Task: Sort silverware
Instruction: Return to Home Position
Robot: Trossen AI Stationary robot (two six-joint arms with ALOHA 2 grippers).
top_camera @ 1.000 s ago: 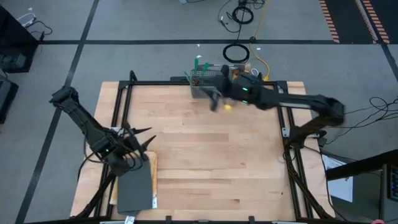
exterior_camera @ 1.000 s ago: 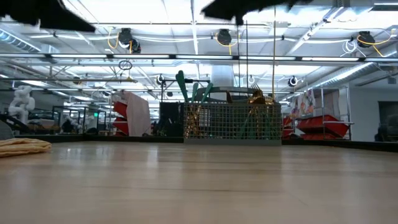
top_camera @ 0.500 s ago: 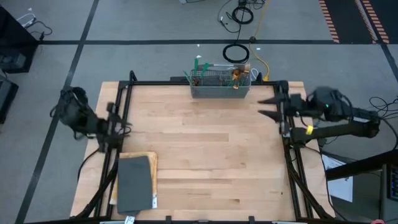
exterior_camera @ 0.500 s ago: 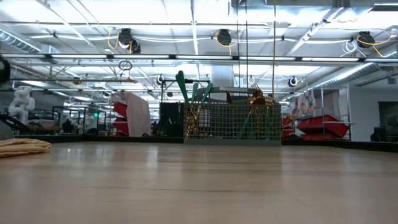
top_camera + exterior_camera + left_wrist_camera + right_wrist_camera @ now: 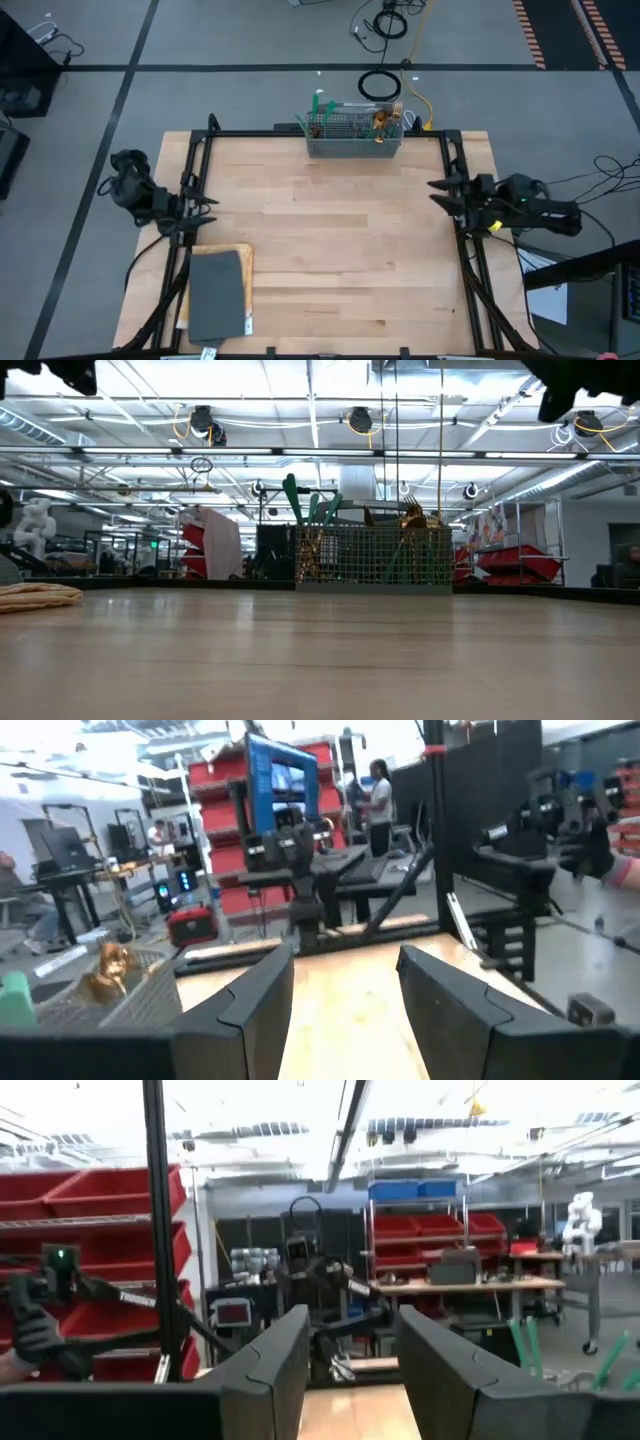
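Note:
The silverware (image 5: 330,110) stands upright in a grey wire basket (image 5: 355,133) at the middle of the table's far edge. In the low view its teal handles (image 5: 310,505) and gold heads (image 5: 415,517) stick out above the basket (image 5: 372,557). My left gripper (image 5: 203,207) is drawn back at the table's left edge; its fingers (image 5: 250,1010) stand open and hold nothing. My right gripper (image 5: 436,192) is drawn back at the right edge. It points across the table, and its fingers (image 5: 275,1365) stand open and hold nothing.
A dark grey flat mat (image 5: 218,297) lies on a tan cloth (image 5: 243,258) at the table's near left corner; the cloth (image 5: 35,595) also shows in the low view. A black frame (image 5: 330,133) runs around the table. People stand in the room beyond (image 5: 380,795).
My right gripper has swung away from the basket at the far edge, back to the table's right edge. My left gripper has drawn back from over the grey mat's far end toward the left edge. The silverware and the basket have stayed where they were.

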